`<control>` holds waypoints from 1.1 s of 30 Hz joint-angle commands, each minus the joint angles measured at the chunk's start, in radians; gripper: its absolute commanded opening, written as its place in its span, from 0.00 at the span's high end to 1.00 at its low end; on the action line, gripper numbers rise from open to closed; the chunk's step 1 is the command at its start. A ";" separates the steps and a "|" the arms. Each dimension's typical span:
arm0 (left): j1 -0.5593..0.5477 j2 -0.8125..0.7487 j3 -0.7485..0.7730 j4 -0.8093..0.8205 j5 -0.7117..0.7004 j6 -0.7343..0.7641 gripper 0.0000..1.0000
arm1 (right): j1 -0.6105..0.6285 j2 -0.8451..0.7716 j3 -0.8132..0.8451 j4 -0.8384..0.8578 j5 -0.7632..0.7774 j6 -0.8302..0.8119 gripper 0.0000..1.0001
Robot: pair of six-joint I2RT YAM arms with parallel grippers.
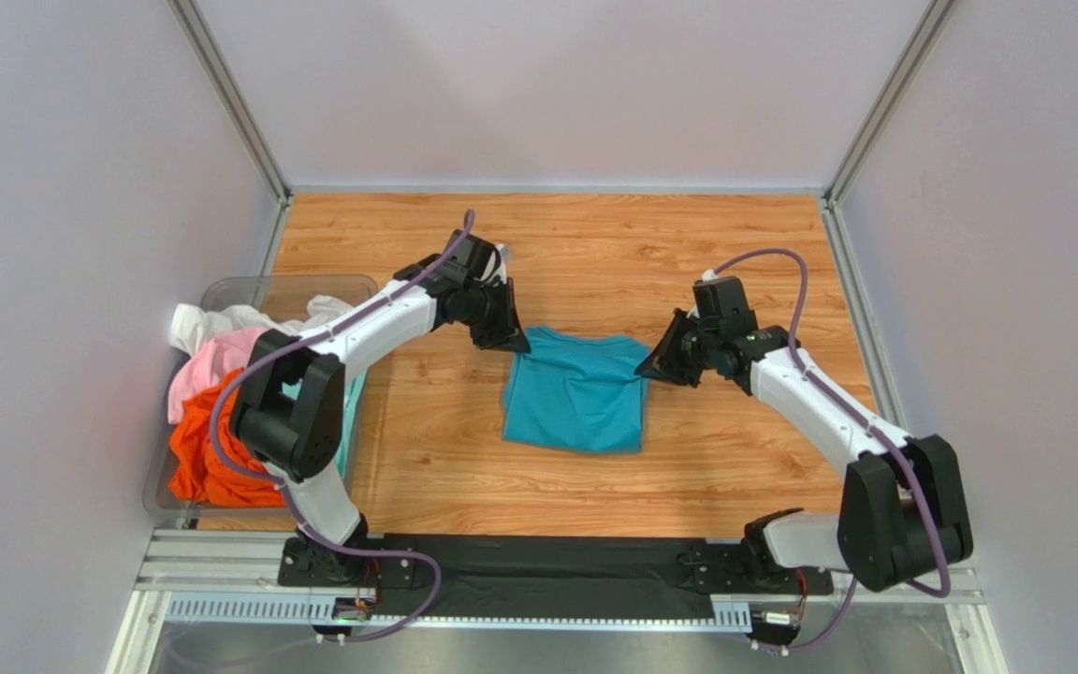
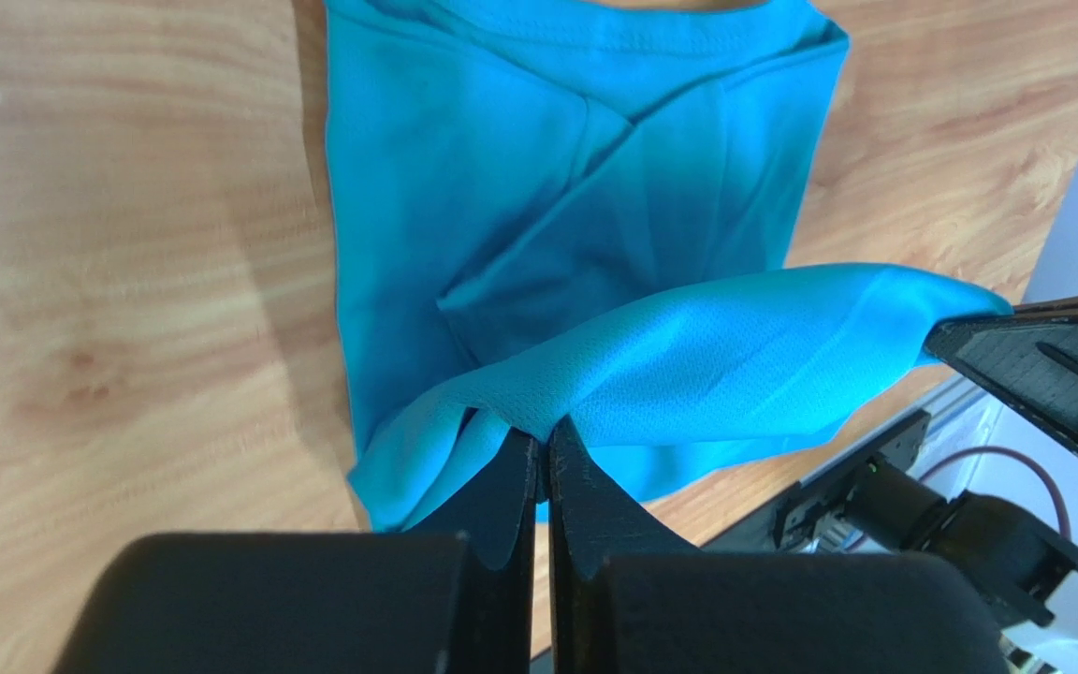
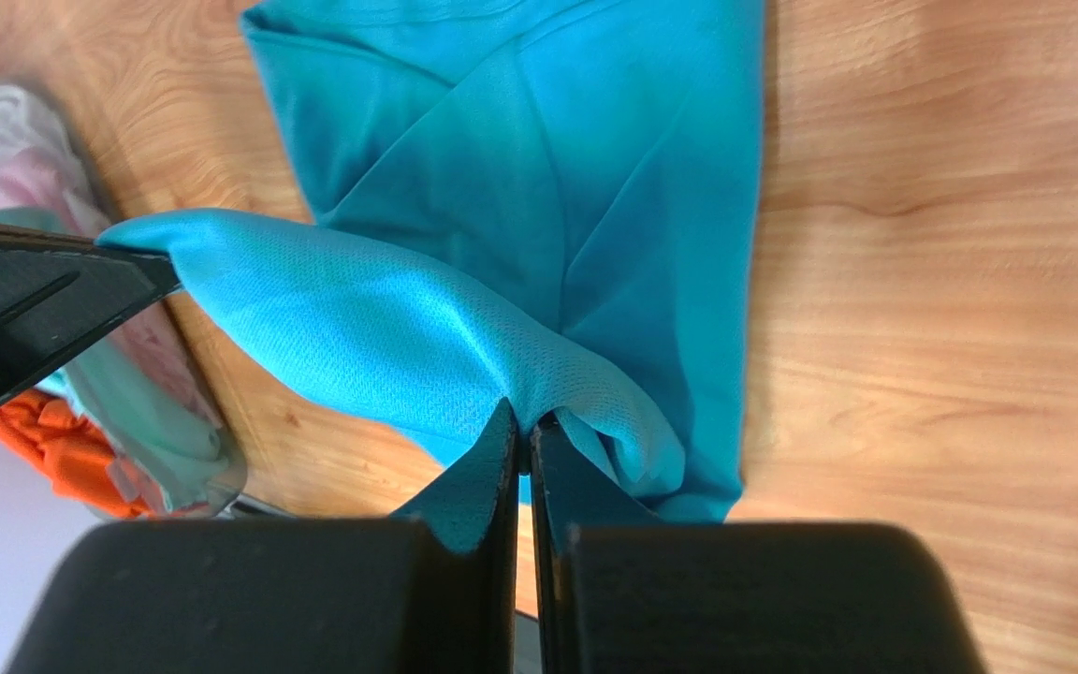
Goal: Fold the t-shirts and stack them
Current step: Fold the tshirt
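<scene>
Jaws on both arms are clamped shut on the teal shirt [image 1: 576,400]. From overhead I see L jaws pinching the left end of its near part and R jaws the right end. My L wrist cam shows the closed tips biting a raised fold of teal cloth [image 2: 671,351], and that fold runs across to the R jaws at the frame's right edge. It's the same from the R wrist cam: tips closed on the fold [image 3: 362,323], with the L jaws holding its other end at left. So the near part is lifted off the bench [image 1: 728,267] between the two grips. The rest of the shirt lies flat mid-bench, already folded into a rough rectangle with diagonal creases.

Count: 5 shirts total. 1 is the teal, in hand. The other 4 are heaped in a clear bin [image 1: 271,288] at the bench's left side: white [image 1: 200,326] at the far end, pink [image 1: 214,368] next, orange [image 1: 200,457] nearest the arm bases, and aqua [image 1: 351,407] hanging by the bin's right wall behind the L arm [image 1: 362,323]. 2 arms; the R arm [image 1: 812,393] reaches in from the right.
</scene>
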 commanded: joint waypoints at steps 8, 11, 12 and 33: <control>0.024 0.151 0.147 0.030 0.052 0.050 1.00 | -0.058 0.188 0.067 0.128 0.026 -0.020 1.00; 0.027 0.188 0.176 0.030 0.059 0.057 1.00 | -0.064 0.229 0.079 0.139 0.024 -0.023 1.00; 0.030 0.205 0.183 0.030 0.061 0.057 1.00 | -0.068 0.239 0.084 0.141 0.026 -0.020 0.99; 0.034 0.015 0.127 0.045 0.088 0.041 0.00 | -0.067 0.030 0.049 0.116 -0.052 -0.070 0.00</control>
